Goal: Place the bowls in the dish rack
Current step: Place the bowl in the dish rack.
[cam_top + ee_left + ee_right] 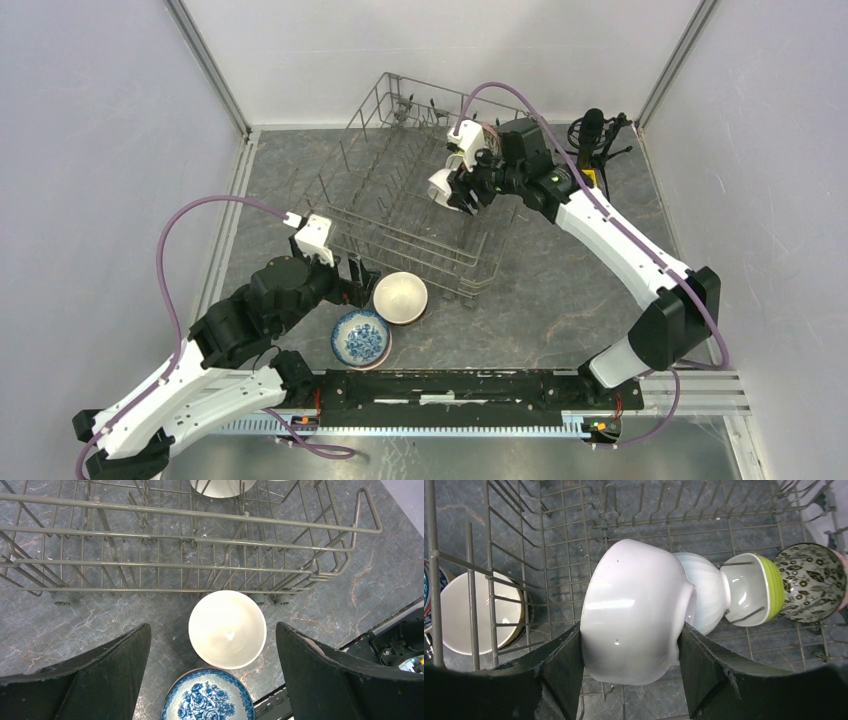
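The grey wire dish rack point(400, 200) stands at the back middle. My right gripper point(465, 188) hangs over its right part, shut on a plain white bowl point(634, 612) tipped on its side, one finger on each flank. Just behind it in the rack point(564, 530) stand a ribbed white bowl point(706, 592), a lime green bowl point(756, 587) and a black-and-white leaf-patterned bowl point(811, 582). On the table in front of the rack point(190, 535) sit a white bowl point(400, 297) point(227, 629) and a blue-and-white bowl point(361, 338) point(207, 696), touching. My left gripper point(352, 283) point(212, 626) hovers above them, open and holding nothing.
A black stand with cables point(597, 135) is at the back right beside the rack. A black rail point(450, 390) runs along the near edge between the arm bases. Grey walls close in the table on the left, back and right.
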